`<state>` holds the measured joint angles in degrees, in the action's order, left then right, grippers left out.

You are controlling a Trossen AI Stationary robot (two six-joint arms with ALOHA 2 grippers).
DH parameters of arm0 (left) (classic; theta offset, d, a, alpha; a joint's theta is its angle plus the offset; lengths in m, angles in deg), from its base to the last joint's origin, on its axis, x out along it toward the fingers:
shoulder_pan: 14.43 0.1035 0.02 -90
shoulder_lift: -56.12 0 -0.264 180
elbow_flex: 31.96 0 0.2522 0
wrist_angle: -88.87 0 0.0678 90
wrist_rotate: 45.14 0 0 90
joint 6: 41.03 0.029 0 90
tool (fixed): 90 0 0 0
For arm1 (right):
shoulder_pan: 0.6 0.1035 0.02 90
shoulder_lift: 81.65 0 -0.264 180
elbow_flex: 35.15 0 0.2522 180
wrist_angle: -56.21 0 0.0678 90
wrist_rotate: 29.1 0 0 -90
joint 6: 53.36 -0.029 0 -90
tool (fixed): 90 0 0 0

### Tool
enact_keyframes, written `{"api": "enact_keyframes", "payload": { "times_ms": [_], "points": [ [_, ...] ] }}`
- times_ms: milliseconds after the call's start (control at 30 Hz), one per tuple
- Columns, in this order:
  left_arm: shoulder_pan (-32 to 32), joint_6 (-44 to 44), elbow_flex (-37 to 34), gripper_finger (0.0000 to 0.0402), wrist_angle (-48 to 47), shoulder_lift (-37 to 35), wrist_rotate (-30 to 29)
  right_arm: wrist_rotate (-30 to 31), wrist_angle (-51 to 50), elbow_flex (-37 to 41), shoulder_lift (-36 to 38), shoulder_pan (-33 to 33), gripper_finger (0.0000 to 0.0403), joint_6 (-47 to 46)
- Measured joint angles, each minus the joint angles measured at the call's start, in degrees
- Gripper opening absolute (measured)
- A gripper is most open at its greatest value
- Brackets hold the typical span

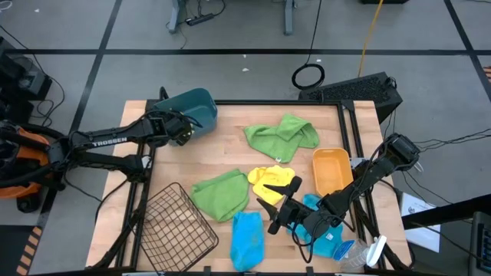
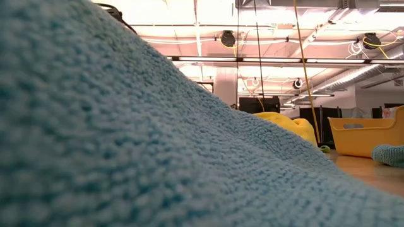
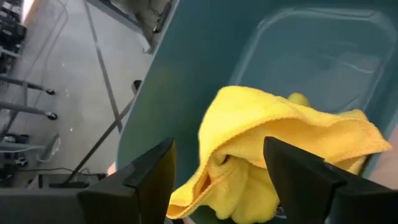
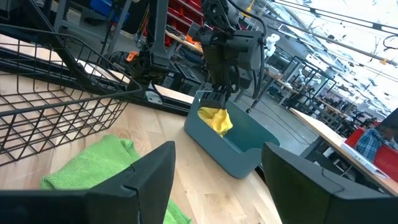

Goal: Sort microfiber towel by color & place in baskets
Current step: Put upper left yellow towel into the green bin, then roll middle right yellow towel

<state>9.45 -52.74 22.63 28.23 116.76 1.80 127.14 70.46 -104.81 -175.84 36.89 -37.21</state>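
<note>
Released yellow towel: a crumpled yellow cloth lying in the open teal bin, its folds drooping down toward the bin's floor; the long fold runs across between the two fingers.
Left end effector: at the far left of the table, over the teal bin's mouth, part open around the released yellow towel, which lies just below and in front of its fingers; the right wrist view shows the same cloth lying under it inside the bin.
Teal bin: far-left corner of the table, upright, its opening facing up.
Other yellow towel: mid-table, bunched, just beside the right end effector.
Green towels: one spread at the far centre, long axis left to right; one at the centre, beside the wire basket.
Blue towels: one at the near edge, long axis running near to far; one under the right arm.
Right end effector: well above the table between the other yellow towel and the near blue towel, fingers spread apart, grasping nothing.
Orange tub: right side, upright.
Writing: "TROSSEN" in white on the left arm.
</note>
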Motion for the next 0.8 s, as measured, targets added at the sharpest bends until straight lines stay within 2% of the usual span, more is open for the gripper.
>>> {"api": "enact_keyframes", "payload": {
  "times_ms": [167, 300, 433, 667, 800],
  "points": [
    [-1.5, -0.5, 0.0, 0.0247, 0.1, 0.0, 1.2, 0.0, -0.1, 0.0, 0.0, 0.0, 0.0231, -1.4],
    [-4.9, -1.1, 0.0, 0.0247, 1.6, -0.1, 3.2, 0.0, -1.3, 0.0, 0.0, -0.1, 0.0231, -9.0],
    [-10.5, -1.3, 0.0, 0.0247, 5.9, -1.2, 3.5, -0.7, -7.8, 0.0, 0.0, -0.2, 0.0231, -18.5],
    [-22.4, 0.1, 0.0, 0.0247, 14.9, -3.3, 4.0, -13.3, -23.6, 0.0, 0.0, -1.8, 0.0235, -40.2],
    [-27.5, 0.1, 0.0, 0.0247, 17.9, -3.3, 4.0, -18.4, -30.7, 0.0, 0.0, -3.9, 0.0260, -47.8]
  ]
}}
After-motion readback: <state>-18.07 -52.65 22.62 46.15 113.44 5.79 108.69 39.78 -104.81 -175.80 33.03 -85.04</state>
